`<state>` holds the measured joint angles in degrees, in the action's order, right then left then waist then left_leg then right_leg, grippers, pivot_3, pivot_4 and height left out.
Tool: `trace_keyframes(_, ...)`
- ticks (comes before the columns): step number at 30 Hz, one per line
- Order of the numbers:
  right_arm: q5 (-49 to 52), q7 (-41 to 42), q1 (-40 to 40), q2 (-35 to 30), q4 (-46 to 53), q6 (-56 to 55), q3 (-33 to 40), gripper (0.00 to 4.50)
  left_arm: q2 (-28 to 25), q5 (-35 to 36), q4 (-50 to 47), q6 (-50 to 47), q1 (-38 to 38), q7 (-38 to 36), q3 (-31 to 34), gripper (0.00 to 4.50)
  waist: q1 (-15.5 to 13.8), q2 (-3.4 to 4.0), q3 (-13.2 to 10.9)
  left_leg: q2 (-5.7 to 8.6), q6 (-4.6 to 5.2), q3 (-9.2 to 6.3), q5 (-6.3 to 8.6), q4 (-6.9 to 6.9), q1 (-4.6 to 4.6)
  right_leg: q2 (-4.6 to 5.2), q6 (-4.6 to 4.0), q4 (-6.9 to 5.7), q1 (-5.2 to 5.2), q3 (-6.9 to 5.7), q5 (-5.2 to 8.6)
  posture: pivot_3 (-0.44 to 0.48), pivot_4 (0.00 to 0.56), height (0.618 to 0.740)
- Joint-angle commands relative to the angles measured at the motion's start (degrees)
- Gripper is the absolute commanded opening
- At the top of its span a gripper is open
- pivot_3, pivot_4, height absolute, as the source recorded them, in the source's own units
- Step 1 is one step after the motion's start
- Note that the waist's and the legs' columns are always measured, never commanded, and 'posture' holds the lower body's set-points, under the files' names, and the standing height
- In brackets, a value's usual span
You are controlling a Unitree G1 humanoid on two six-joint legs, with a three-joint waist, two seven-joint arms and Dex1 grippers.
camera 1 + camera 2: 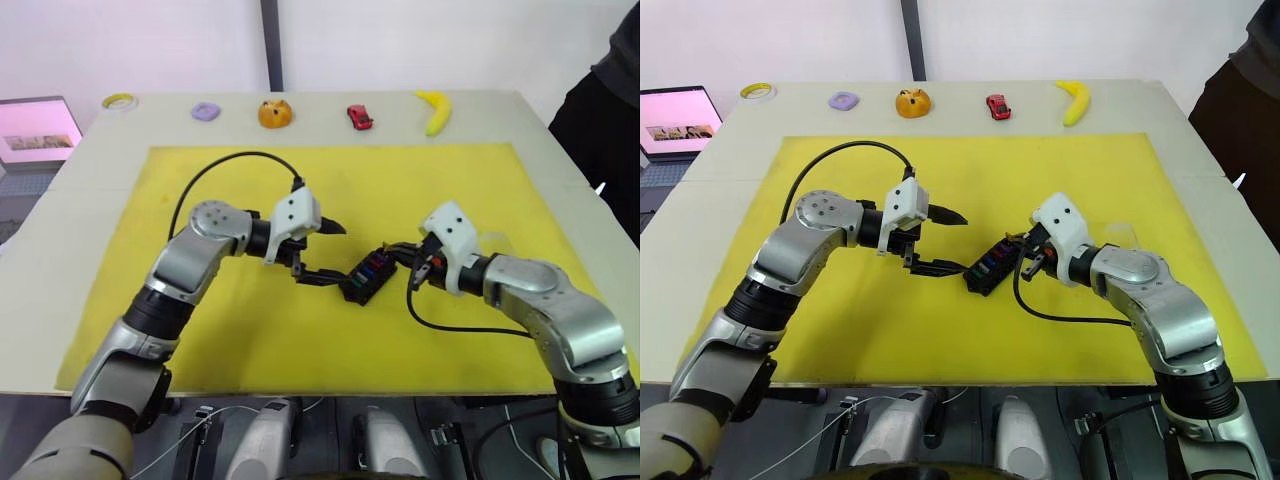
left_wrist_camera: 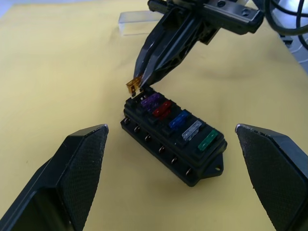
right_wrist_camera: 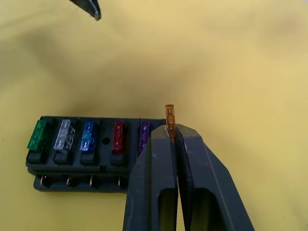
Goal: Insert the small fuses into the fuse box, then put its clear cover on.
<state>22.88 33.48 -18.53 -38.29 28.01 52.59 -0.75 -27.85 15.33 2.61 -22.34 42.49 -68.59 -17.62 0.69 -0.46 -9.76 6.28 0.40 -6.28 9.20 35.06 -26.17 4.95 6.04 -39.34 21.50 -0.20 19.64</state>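
**Right pincer holds an orange fuse at the fuse box**

The right pincer (image 3: 171, 137), fingers closed, pinches an orange fuse (image 3: 169, 116) just above the end slot of the black fuse box (image 2: 173, 139) on the yellow mat (image 1: 250, 330). 5 fuses (image 3: 89, 134) already sit in it. The left pincer (image 2: 171, 178) is wide open, empty. The clear cover (image 2: 137, 21) lies beyond.

My left arm reaches in from the left, elbow bent, wrist turned inward; its gripper (image 1: 322, 252) stands wide apart, one finger (image 1: 330, 228) raised, the other low. My right arm bends in from the right, forearm level, and its gripper (image 3: 171, 132) is pinched tight on an orange fuse (image 3: 169, 114).
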Motion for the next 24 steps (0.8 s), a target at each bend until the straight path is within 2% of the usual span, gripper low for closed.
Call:
trace_keyframes(1, 0.5, -0.2, -0.1, -0.3, 2.5, -0.3, 1.1, 0.0, 0.3, -0.1, -1.0, 1.1, 1.2, -0.5, 0.4, 4.46, 0.0, 0.0, 0.0, 0.0, 0.0, 0.0, 0.0, 0.0, 0.0, 0.0, 0.0, 0.0, 0.0, 0.0, 0.0, 0.0, 0.15, 0.735)
trace_keyframes(24, -0.8, 0.2, -1.6, -0.2, -0.8, -2.2, -0.4, 0.0, -0.2, 0.1, -2.2, 0.7, 0.4, -0.5, 0.9, 4.46, 0.0, 0.0, 0.0, 0.0, 0.0, 0.0, 0.0, 0.0, 0.0, 0.0, 0.0, 0.0, 0.0, 0.0, 0.0, 0.0, 0.15, 0.735)
